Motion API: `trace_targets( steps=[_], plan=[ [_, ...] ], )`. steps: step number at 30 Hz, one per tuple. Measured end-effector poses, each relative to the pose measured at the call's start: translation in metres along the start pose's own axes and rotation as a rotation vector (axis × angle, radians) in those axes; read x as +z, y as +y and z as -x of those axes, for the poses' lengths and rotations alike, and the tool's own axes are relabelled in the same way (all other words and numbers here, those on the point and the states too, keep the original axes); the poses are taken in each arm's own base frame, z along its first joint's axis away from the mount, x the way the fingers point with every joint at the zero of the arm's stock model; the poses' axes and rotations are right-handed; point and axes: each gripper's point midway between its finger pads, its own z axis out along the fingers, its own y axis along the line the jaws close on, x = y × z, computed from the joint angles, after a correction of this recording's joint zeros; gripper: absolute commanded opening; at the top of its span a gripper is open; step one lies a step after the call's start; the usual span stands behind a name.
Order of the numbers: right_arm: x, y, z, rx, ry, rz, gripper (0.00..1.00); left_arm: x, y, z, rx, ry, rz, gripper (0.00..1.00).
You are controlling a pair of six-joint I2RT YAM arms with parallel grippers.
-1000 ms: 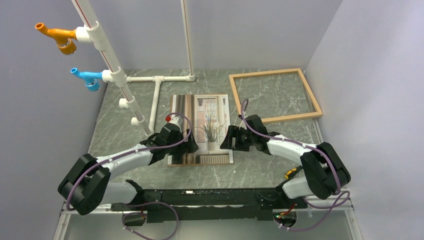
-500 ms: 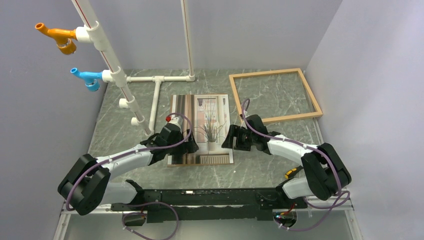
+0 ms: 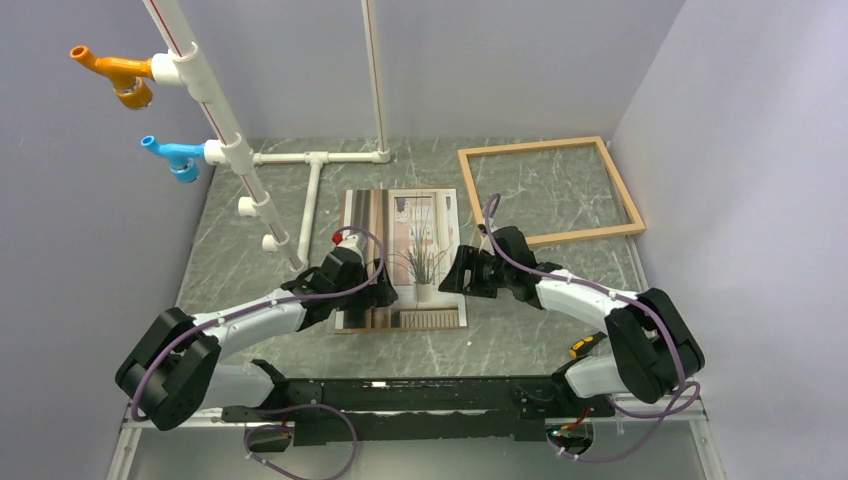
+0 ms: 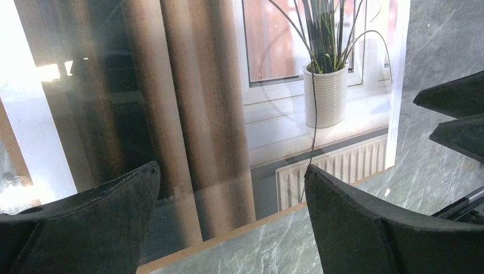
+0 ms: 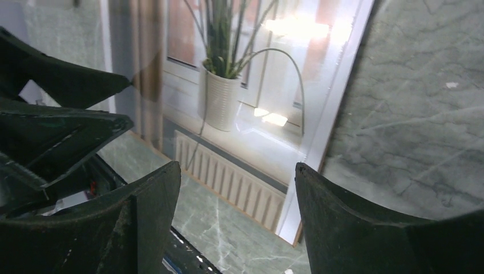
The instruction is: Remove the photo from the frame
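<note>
grey-green marbled table (image 3: 250, 260), pale lilac walls (image 3: 520, 70) on three sides.

top view: white pipe structure (image 3: 315, 190) stands at the far left, with an orange fitting (image 3: 115, 75) and a blue fitting (image 3: 172, 155) up high. the frame (image 3: 530, 146) lies flat in the far right corner, table showing through it. the photo (image 3: 410, 220) lies face up mid-table, right beside the frame. against a second ago, only the right gripper (image 3: 452, 278) has moved, and barely: a small creep leftward toward the photo's right edge. the left gripper (image 3: 385, 292) is unchanged over the photo's near left part. photo and frame have not shifted. judgement: the separation is already made, so you look to be tidying or hovering, not extracting.

left wrist view: your left gripper (image 4: 231, 171) is spread wide with nothing between the fingers, hanging over the curtain-and-radiator part of the print. cannot tell whether the tips touch it. glare runs across the print. the right gripper's fingers (image 4: 462, 94) poke in at the right edge, over table.

right wrist view: your right gripper (image 5: 237, 168) is likewise spread and empty, straddling the print's near right corner, with the plant pot beyond. the left gripper's fingers (image 5: 57, 80) sit opposite, at the left. marbled table runs on past the print's right edge.
</note>
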Motion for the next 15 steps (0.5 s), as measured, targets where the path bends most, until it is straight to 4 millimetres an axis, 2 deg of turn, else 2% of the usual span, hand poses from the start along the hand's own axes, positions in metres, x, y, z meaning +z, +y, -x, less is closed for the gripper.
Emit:
trace_targets(
  steps=[7,15],
  plan=[
    [-0.004,0.013,0.004,-0.001,-0.011,0.054,0.75,0.000,0.000,0.000,0.001,0.000,-0.001,0.99],
    [-0.009,-0.011,0.001,-0.031,-0.022,-0.068,0.76,-0.011,-0.012,-0.013,0.077,0.047,-0.015,0.99]
  ],
)
